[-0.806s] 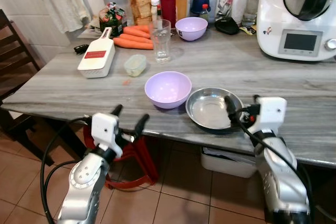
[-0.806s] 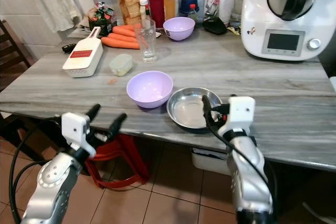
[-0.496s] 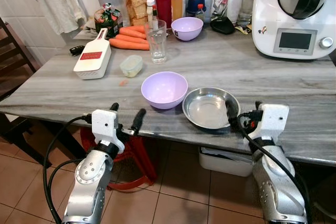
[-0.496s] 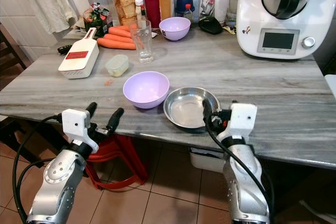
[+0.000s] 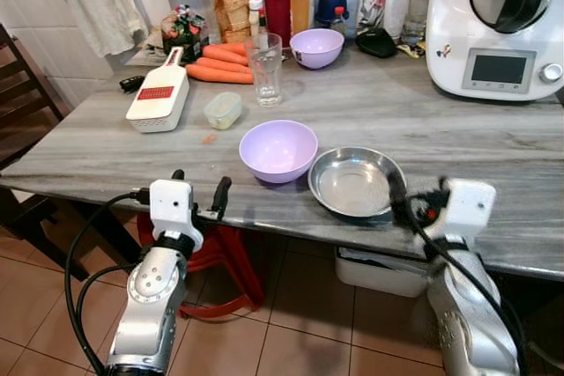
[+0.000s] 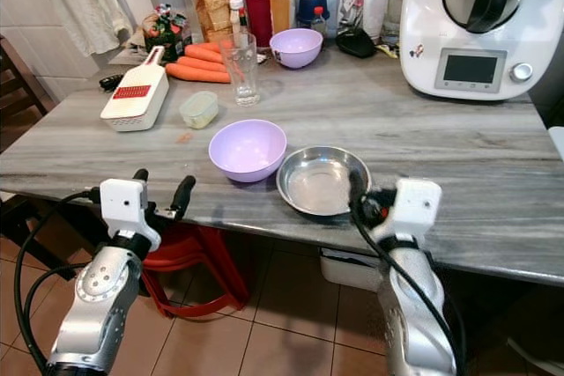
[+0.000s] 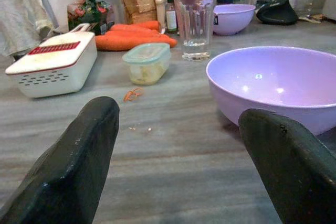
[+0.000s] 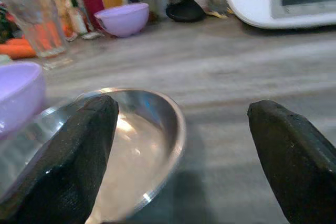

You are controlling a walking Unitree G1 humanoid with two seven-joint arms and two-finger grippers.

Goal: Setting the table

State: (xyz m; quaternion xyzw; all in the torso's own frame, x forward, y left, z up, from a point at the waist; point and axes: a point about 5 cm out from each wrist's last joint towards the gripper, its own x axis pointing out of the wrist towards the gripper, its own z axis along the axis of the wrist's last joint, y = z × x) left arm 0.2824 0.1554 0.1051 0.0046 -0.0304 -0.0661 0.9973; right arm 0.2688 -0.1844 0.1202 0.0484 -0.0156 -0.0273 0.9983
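A purple bowl [image 5: 278, 149] and a shallow steel bowl [image 5: 355, 182] sit side by side near the front edge of the grey table [image 5: 493, 143]. My left gripper [image 5: 200, 187] is open at the table's front edge, left of the purple bowl [image 7: 278, 85] and pointing towards it, with nothing between its fingers. My right gripper [image 5: 416, 195] is open at the near right rim of the steel bowl [image 8: 131, 145]; its left finger [image 5: 396, 189] is at the rim. A drinking glass [image 5: 265, 68] and a second purple bowl [image 5: 316, 46] stand farther back.
A white grater [image 5: 159, 94], a small lidded container [image 5: 223, 110] and carrots [image 5: 220, 72] lie at the back left, with jars and bottles behind. A white kitchen machine [image 5: 498, 24] stands at the back right. A dark chair [image 5: 22, 94] is at the left, a red stool [image 5: 225, 257] under the table.
The view has shifted slightly. My left gripper has moved a little and turned more towards the table. My right gripper stays at the steel bowl's rim.
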